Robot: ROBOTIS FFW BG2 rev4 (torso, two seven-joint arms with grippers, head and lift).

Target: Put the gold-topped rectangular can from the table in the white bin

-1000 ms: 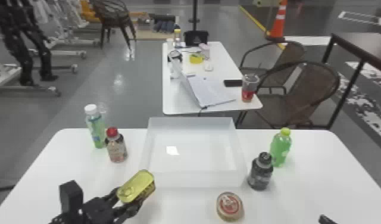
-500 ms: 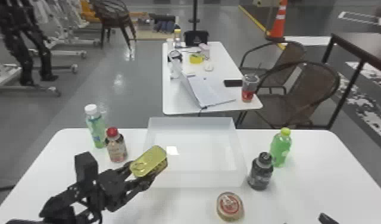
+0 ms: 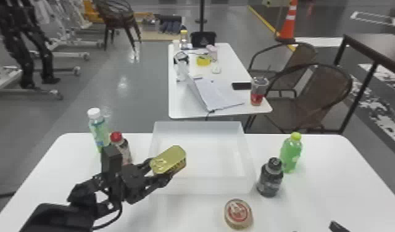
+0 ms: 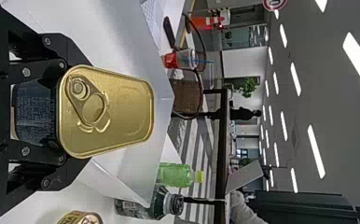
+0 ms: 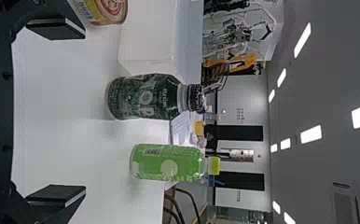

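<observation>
1. Over the last second I had brought the left gripper (image 3: 160, 170) forward and across to the robot's right, carrying the gold-topped can (image 3: 169, 159) from beside the white bin (image 3: 206, 185) to its near left corner.
2. The left fingers were clamped on the can's sides. Its gold lid faced up at a tilt, and I saw no sign of slipping.
3. In the head view the can overlapped the bin's left part, but I couldn't tell whether all of it was past the wall. I judged the carry nearly done, with the release still to come.
4. I reckoned it was far enough in for me to let go; dropped there, it would fall into the bin.
5. The right gripper (image 5: 85, 112) waited empty, fingers apart, near the dark bottle (image 5: 143, 97) and the round can (image 5: 109, 10).
</observation>
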